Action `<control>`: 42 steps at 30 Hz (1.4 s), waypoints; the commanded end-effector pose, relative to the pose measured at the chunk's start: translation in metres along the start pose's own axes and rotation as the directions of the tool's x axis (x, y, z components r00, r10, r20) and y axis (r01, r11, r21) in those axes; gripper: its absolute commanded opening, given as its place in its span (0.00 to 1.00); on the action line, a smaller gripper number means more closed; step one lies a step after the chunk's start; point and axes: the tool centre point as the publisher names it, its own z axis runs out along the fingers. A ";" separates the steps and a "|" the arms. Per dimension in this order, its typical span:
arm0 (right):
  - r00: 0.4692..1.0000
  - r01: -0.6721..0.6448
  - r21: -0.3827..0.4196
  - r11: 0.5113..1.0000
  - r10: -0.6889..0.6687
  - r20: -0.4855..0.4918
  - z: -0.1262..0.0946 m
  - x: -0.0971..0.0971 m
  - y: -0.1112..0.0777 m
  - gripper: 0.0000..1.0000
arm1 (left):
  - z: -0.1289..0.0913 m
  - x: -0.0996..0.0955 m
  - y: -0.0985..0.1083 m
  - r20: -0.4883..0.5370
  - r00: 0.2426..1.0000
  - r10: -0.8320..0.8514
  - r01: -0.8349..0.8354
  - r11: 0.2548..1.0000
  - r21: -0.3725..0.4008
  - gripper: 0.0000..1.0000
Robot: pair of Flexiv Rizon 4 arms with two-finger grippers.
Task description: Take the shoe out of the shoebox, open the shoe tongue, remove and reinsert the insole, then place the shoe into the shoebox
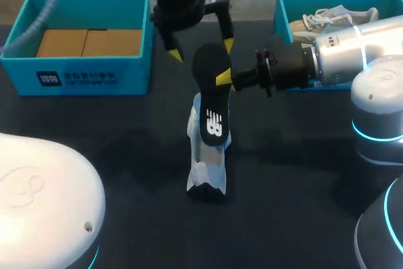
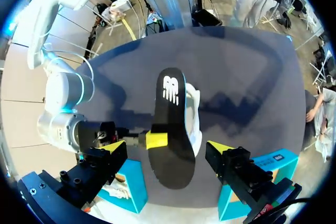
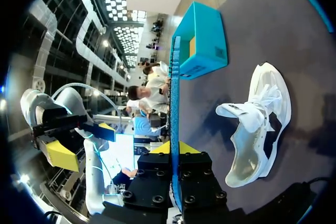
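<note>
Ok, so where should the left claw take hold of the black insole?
Probably the broad plain end of the insole, which sits inside the open left claw, clear of the right claw pinching one side edge. Come in from that end and pinch the flat faces: it is a thin sheet, so squeezing its edges would likely buckle it.

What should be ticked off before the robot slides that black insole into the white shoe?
1. Insole held firmly: ok. The right gripper pinches its edge from both sides.
2. Left gripper free to help: ok. It is open, with its fingers on either side of the insole and not touching it.
3. Shoe in place: ok. It is on the table under the insole.
4. Shoe's opening empty: ok. The right wrist view shows nothing inside.
5. Tongue pulled back far enough: cannot tell.
</note>
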 end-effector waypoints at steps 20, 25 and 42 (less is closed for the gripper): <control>1.000 0.012 -0.016 1.000 -0.012 -0.021 0.002 0.009 0.001 0.00 | -0.010 -0.023 0.012 -0.107 0.994 0.012 -0.015 0.999 -0.028 1.00; 1.000 0.013 -0.017 1.000 -0.013 -0.020 0.002 0.009 0.000 0.00 | -0.010 -0.022 0.012 -0.100 0.995 0.012 -0.015 0.999 -0.034 1.00; 1.000 0.014 -0.011 1.000 -0.015 -0.014 -0.001 0.011 -0.003 0.00 | -0.009 -0.003 -0.001 0.093 0.996 -0.015 0.018 0.999 -0.031 1.00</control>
